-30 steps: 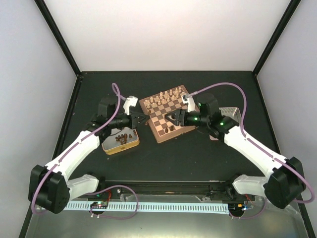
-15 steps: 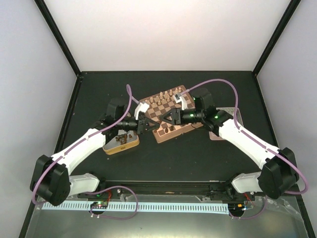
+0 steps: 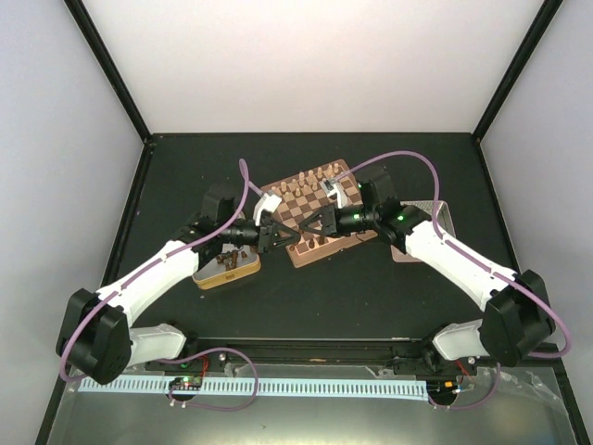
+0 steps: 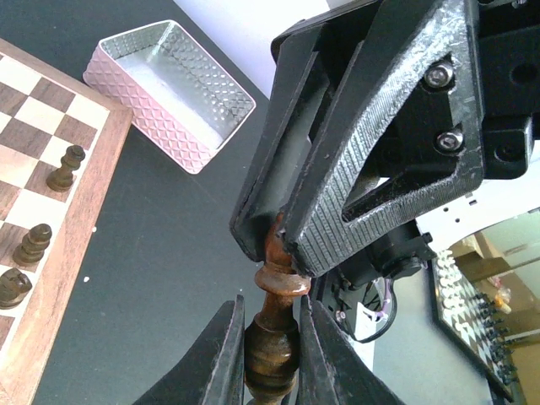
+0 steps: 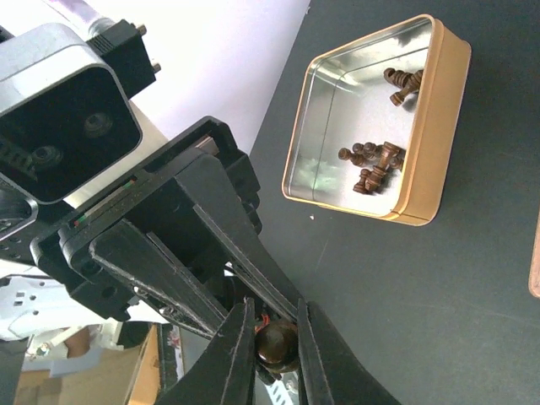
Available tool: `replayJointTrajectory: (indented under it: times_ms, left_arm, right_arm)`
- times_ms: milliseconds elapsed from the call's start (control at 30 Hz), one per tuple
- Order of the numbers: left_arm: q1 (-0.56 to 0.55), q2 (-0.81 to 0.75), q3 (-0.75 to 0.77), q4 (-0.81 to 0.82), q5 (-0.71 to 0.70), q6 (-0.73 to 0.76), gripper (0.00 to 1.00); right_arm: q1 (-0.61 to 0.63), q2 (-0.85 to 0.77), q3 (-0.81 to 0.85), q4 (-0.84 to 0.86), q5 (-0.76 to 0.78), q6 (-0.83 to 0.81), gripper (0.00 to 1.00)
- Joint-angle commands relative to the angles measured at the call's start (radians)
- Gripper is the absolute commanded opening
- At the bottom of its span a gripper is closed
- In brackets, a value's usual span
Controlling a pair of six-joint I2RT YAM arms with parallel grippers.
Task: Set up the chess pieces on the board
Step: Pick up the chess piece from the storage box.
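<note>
One dark-brown chess piece (image 4: 272, 337) hangs in the air between both arms, over the near left side of the board (image 3: 320, 252). My left gripper (image 4: 272, 304) is shut on its body. My right gripper (image 5: 277, 316) faces it and is shut on the piece's rounded top (image 5: 277, 344). In the top view the two grippers meet tip to tip, left gripper (image 3: 276, 236) and right gripper (image 3: 300, 231). More dark chess pieces (image 5: 375, 164) lie in the gold tin (image 5: 439, 135). Three dark pieces (image 4: 66, 169) stand along the board's edge.
The gold tin (image 3: 227, 269) sits on the table left of the board, under the left arm. An empty pink tin (image 4: 173, 93) lies right of the board, pink tin (image 3: 435, 218). Pale chessmen (image 3: 310, 178) stand on the board's far rows.
The arms came together from either side of the board. The right gripper was open and has shut on the top of the piece that the left gripper holds.
</note>
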Motion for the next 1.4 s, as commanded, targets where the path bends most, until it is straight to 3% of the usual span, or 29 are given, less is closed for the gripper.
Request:
replayJointTrajectory:
  times_ms: [0,100,267,333,433,567,800,1300,1367]
  left_arm:
    - [-0.008,-0.003,0.040,0.035,0.032,0.024,0.07]
    - [-0.008,-0.011,0.044,0.032,0.034,0.017,0.17]
    - [-0.007,-0.056,0.037,0.064,0.019,-0.054,0.56]
    - [-0.006,-0.089,-0.001,0.150,0.000,-0.135,0.64]
    - [-0.007,-0.142,-0.056,0.257,-0.070,-0.246,0.69]
    - [-0.008,-0.195,-0.127,0.448,-0.178,-0.419,0.69]
    - [-0.025,-0.197,-0.118,0.604,-0.235,-0.527,0.65]
    - [-0.076,-0.132,-0.049,0.679,-0.279,-0.538,0.46]
    - [-0.083,-0.129,-0.046,0.684,-0.281,-0.538,0.40]
  right_arm:
    - [0.004,-0.002,-0.013,0.058,-0.040,0.047,0.09]
    - [0.005,-0.018,-0.037,0.110,-0.038,0.099,0.07]
    - [0.002,-0.097,-0.106,0.281,0.021,0.233,0.06]
    - [0.003,-0.137,-0.142,0.362,0.071,0.308,0.06]
    - [0.003,-0.195,-0.203,0.515,0.149,0.433,0.06]
    - [0.003,-0.248,-0.259,0.645,0.255,0.605,0.06]
    - [0.003,-0.267,-0.277,0.736,0.362,0.799,0.06]
    - [0.003,-0.307,-0.282,0.754,0.359,0.878,0.06]
    - [0.004,-0.314,-0.284,0.752,0.357,0.877,0.06]
